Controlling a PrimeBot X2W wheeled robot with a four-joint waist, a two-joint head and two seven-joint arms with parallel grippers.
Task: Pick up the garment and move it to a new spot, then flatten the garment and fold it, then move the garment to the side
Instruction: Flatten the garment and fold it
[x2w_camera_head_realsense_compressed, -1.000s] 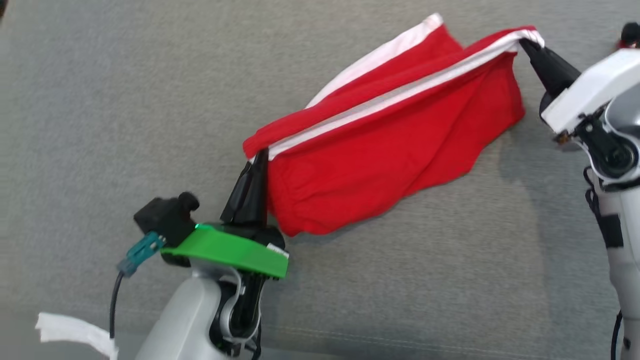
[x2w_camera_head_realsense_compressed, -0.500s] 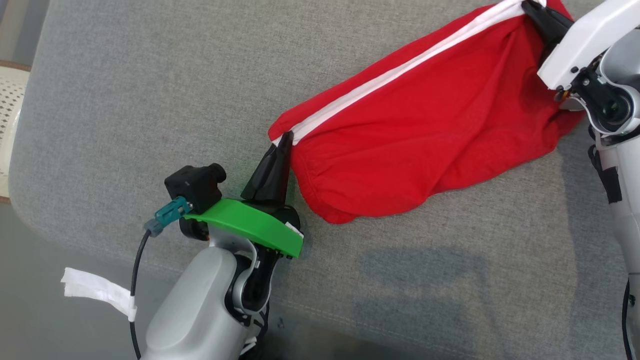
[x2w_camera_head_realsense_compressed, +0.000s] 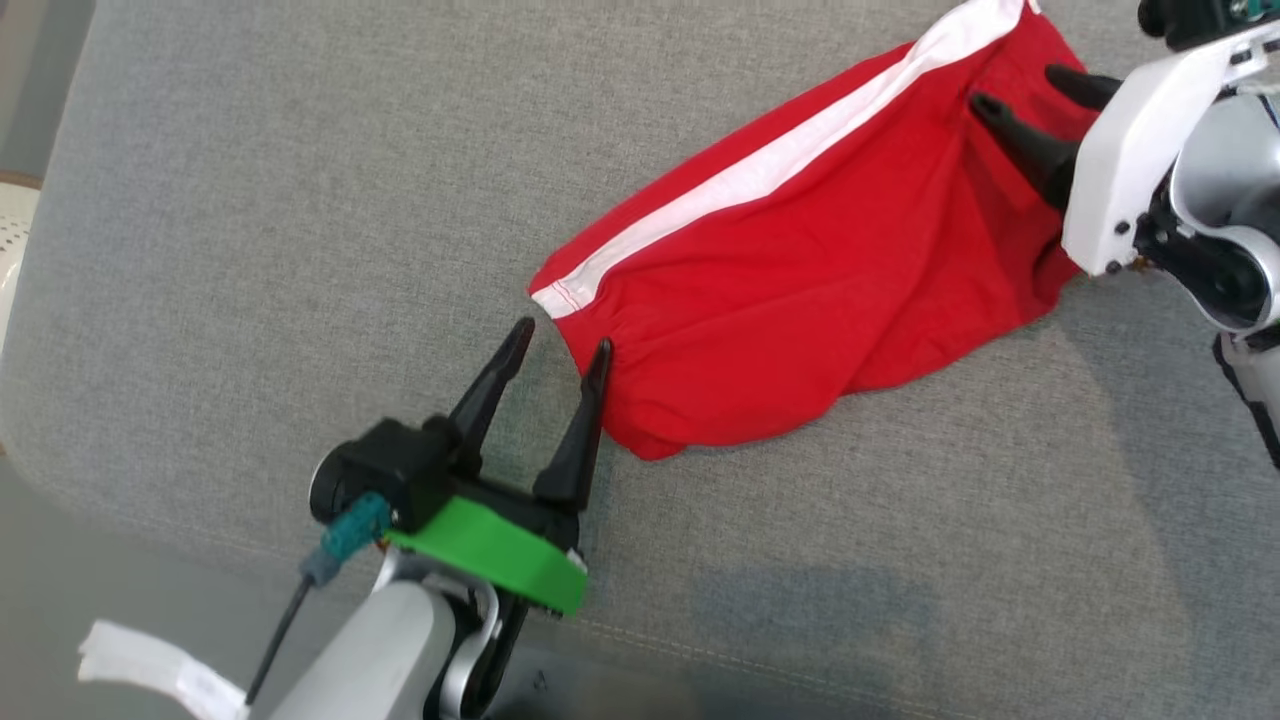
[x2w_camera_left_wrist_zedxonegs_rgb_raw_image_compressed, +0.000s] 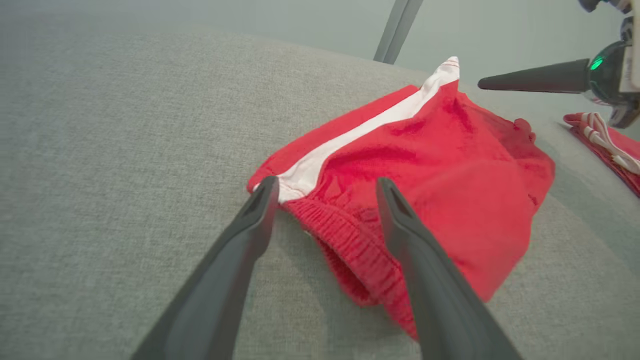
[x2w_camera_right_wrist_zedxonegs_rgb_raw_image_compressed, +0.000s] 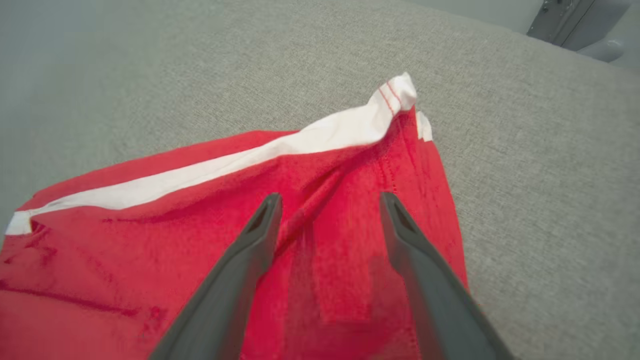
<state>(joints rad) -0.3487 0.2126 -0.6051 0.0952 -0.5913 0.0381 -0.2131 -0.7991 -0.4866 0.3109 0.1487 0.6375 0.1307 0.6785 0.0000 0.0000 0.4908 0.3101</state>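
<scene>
The garment (x2w_camera_head_realsense_compressed: 800, 270) is a pair of red shorts with a white side stripe, lying loosely flat on the grey cushion (x2w_camera_head_realsense_compressed: 300, 200). My left gripper (x2w_camera_head_realsense_compressed: 560, 338) stands open at the waistband end, its fingers just off the cloth; the left wrist view has the ribbed waistband (x2w_camera_left_wrist_zedxonegs_rgb_raw_image_compressed: 345, 245) between those fingers. Over the far hem end my right gripper (x2w_camera_head_realsense_compressed: 1015, 90) hovers open. In the right wrist view its fingers (x2w_camera_right_wrist_zedxonegs_rgb_raw_image_compressed: 260, 235) spread above the red fabric (x2w_camera_right_wrist_zedxonegs_rgb_raw_image_compressed: 125, 260), with the white stripe (x2w_camera_right_wrist_zedxonegs_rgb_raw_image_compressed: 240, 160) beyond them. Nothing is held.
The cushion's front edge (x2w_camera_head_realsense_compressed: 700, 650) runs along the bottom of the head view, and its left edge meets a pale perforated object (x2w_camera_head_realsense_compressed: 12, 230). Another red and white striped cloth (x2w_camera_left_wrist_zedxonegs_rgb_raw_image_compressed: 605, 145) lies at the right in the left wrist view.
Both grippers have opened and let go of the garment, which now lies on the cushion. The head camera has shifted, so the whole picture has moved.
</scene>
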